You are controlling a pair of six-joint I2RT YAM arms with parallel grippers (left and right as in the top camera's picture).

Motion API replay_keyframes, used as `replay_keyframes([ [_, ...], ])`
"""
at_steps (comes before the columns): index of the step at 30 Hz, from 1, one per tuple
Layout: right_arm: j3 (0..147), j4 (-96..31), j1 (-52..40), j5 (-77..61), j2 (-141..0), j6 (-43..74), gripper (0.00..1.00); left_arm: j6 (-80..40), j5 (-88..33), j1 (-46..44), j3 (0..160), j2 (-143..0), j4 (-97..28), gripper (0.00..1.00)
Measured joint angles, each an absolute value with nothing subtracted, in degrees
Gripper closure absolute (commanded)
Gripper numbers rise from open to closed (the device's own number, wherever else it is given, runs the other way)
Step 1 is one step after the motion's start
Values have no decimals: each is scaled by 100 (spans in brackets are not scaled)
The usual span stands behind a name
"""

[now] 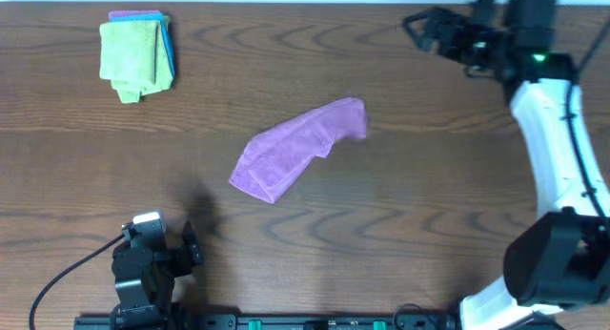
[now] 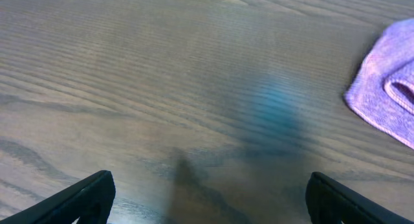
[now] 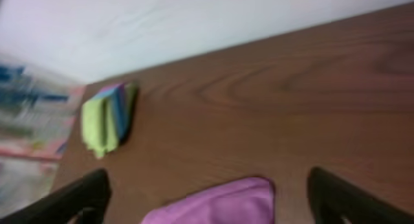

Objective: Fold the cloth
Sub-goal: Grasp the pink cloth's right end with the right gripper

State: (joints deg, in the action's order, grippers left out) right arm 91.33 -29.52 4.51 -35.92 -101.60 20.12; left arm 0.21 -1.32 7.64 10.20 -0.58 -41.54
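A purple cloth (image 1: 297,149) lies loosely folded and slanted in the middle of the wooden table. Its corner shows at the right edge of the left wrist view (image 2: 390,89) and at the bottom of the right wrist view (image 3: 220,203). My left gripper (image 1: 176,251) is open and empty near the table's front left, well short of the cloth; its fingers (image 2: 207,198) frame bare wood. My right gripper (image 1: 424,30) is open and empty, raised at the far right, apart from the cloth; its fingers (image 3: 207,195) show at the frame's lower corners.
A stack of folded cloths, green on top of blue and pink (image 1: 138,53), sits at the table's far left; it also shows in the right wrist view (image 3: 108,118). A white wall (image 3: 194,23) runs behind the table's far edge.
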Motion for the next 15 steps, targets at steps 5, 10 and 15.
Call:
replay_keyframes([
  [5,9135,-3555,298,-3546,-10162,1455,1,23,-132,764,1020,-58,-4152,5],
  [10,9133,-4604,-309,-3138,-10162,578,6,23,-132,764,1020,-58,-4154,4],
  [15,8980,-4884,-893,-2694,-10175,108,53,23,-132,764,1020,-58,-4154,5],
])
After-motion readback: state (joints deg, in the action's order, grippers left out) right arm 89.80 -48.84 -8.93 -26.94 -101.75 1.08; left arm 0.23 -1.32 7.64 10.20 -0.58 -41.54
